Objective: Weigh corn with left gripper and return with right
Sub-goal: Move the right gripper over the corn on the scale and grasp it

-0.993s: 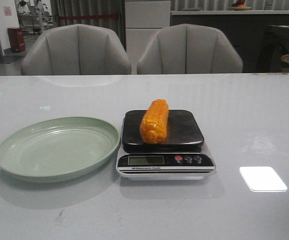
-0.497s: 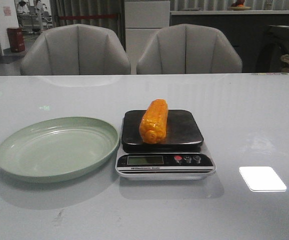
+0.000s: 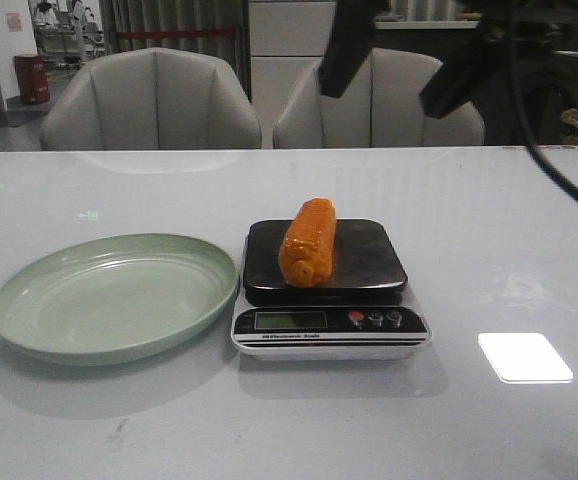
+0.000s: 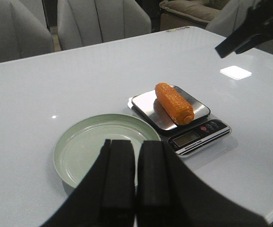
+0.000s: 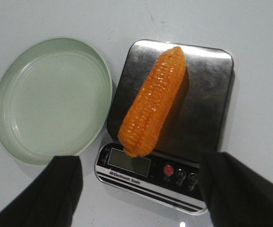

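The empty green plate point(image 3: 116, 296) sits nearest, just beside the kitchen scale point(image 3: 329, 290); the corn point(image 3: 308, 241) lies lengthwise on its steel platform. The right gripper point(image 5: 139, 189) hovers above, fingers spread wide and holding nothing — best lowered to straddle the cob's middle across its width; the left gripper point(image 4: 135, 182) is pressed closed, empty, over the plate.

Glossy white table point(image 3: 529, 230) fills my view. Two grey padded chairs point(image 3: 151, 100) at 12 o'clock behind its far edge. Red bin point(image 3: 32, 79) at 10 o'clock. Bright light patch point(image 3: 525, 357) reflected at 4 o'clock.
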Controlling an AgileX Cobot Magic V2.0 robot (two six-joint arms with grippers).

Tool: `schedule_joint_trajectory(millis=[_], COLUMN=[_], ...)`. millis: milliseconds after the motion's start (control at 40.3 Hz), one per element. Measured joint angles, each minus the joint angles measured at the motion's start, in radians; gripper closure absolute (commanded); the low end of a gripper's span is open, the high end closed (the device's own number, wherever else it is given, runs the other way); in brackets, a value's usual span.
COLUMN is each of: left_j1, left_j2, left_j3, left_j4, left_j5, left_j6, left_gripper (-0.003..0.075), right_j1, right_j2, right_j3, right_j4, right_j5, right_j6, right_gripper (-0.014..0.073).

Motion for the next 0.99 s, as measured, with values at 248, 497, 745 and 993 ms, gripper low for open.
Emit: schedule_joint_trajectory(millis=[248,497,745,993], left_j1=[0.0,0.0,0.0,0.0], left_j2=[0.0,0.0,0.0,0.0], left_j3=[0.0,0.0,0.0,0.0], left_j4=[0.0,0.0,0.0,0.0], left_j5=[0.0,0.0,0.0,0.0], left_j6=[0.0,0.0,0.0,0.0], left_gripper=[0.0606,0.0606,0.0606,0.0606], right_j1=[0.057,0.106,0.107,0.107], right_j2=[0.245,0.427,0.516,0.562], right_j3=[-0.231,-0.395,-0.417,-0.421], right_j4=[-0.117,-0.213,-0.212,-0.193], right_j5=[0.146,0.279,0.32,0.312], right_j6=[0.189,0.392,0.457,0.458], right_gripper=[-0.0012,-0.0012,-0.0012,0.0207])
